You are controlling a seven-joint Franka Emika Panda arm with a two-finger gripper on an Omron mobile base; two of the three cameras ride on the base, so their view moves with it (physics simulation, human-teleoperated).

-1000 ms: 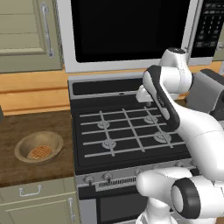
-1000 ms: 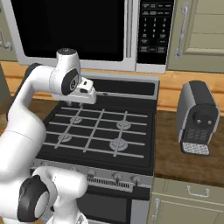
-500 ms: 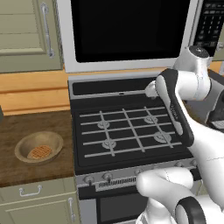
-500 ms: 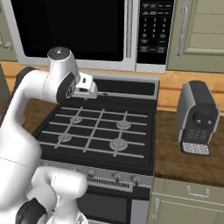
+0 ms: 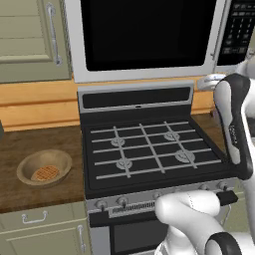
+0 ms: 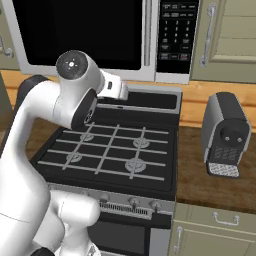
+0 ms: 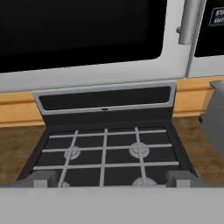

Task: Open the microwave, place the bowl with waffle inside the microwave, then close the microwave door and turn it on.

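The microwave hangs above the stove with its door closed. The door's vertical silver bar handle stands just left of the dark keypad. The tan wooden bowl sits on the brown counter left of the stove, with the waffle in it. My gripper hovers open above the front of the stove, below the microwave, and faces it. Nothing is between its fingertips. It is far from the bowl.
The black gas stove with grates lies under the hand. A grey appliance stands on the counter right of the stove. Beige cabinets flank the microwave. My arm rises in front of the stove.
The hand has risen and swung to the right over the stove, nearer the microwave's handle side. The bowl, the waffle and the door have not moved.
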